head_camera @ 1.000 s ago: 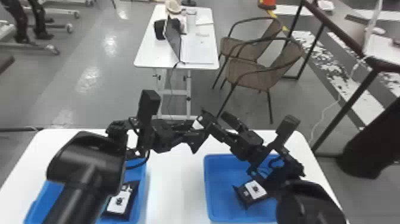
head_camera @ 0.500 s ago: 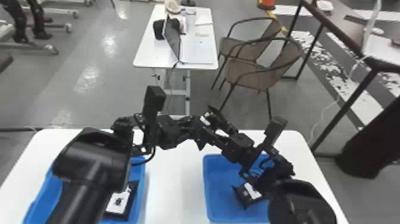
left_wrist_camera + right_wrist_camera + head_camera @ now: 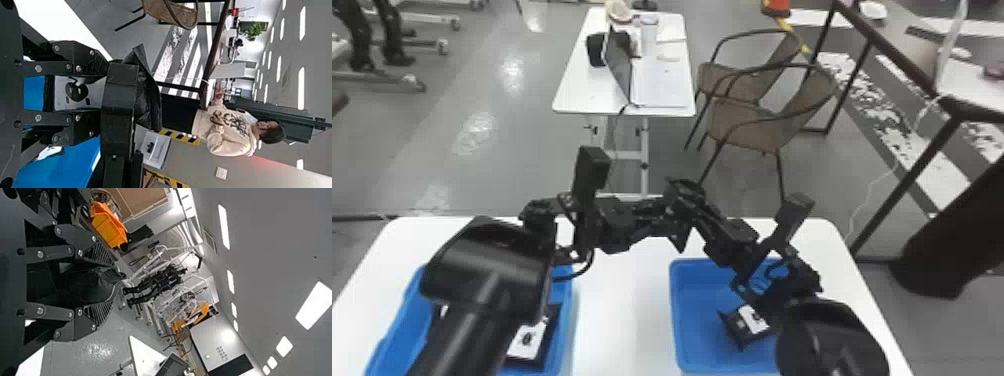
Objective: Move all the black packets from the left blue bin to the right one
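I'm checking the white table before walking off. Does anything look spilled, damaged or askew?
No spill or damage stands out. Only the black packet with a white label in the right blue bin looks mildly askew, turned at an angle to the bin's walls.

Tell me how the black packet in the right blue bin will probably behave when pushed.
The black packet would probably give and crease, since its end flares into thin, pointed corners like a soft wrapper. Lying low on the right blue bin's floor, it looks likelier to slide than roll.
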Available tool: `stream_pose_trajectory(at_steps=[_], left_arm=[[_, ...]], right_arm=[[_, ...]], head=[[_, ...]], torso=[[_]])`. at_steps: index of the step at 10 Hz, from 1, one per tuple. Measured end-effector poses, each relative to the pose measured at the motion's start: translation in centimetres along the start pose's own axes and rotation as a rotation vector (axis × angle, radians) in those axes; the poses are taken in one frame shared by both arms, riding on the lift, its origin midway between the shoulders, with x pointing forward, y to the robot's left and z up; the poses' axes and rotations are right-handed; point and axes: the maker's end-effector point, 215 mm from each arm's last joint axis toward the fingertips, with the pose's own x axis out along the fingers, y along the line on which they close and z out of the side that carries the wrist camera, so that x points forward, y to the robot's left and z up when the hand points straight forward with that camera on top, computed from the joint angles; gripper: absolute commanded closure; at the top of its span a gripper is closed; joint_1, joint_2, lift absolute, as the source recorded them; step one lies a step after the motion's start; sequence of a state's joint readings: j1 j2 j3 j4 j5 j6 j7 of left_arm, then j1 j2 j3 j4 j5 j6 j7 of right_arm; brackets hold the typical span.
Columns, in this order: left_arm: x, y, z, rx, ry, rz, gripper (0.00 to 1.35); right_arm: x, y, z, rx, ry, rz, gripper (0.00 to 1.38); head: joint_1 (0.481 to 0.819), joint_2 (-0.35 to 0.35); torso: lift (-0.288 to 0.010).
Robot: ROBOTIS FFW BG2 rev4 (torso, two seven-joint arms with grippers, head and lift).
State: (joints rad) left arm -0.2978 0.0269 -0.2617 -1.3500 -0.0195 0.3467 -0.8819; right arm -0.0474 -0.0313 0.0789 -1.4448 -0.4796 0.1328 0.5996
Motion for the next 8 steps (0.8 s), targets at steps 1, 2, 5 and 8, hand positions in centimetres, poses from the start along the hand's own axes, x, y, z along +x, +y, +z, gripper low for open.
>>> stream_pose_trajectory(at_steps=[1, 2, 5, 8], left_arm=[[0.1, -0.1, -0.1, -0.003, 0.001, -0.004, 0.87], [0.1, -0.2, -0.1, -0.006, 0.001, -0.007, 0.73], [-1.4, 0.5, -1.2, -0.060, 0.000, 0.023, 0.09], [-7.0, 2.7, -2.6, -0.149, -0.055, 0.134, 0.12]], right_arm=[[0.0, -0.1, 0.2, -0.005, -0.008, -0.005, 1.10], [-0.2, -0.2, 0.5, -0.013, -0.021, -0.009, 1.18], [-1.1, -1.3, 0.3, 0.003, -0.046, -0.051, 1.18], [-3.7, -4.4, 0.4, -0.001, -0.058, -0.141, 1.18]], head=[[0.695, -0.111], [0.695, -0.115], [0.695, -0.111], [0.695, -0.090]], torso=[[0.000], [0.000], [0.000], [0.000]])
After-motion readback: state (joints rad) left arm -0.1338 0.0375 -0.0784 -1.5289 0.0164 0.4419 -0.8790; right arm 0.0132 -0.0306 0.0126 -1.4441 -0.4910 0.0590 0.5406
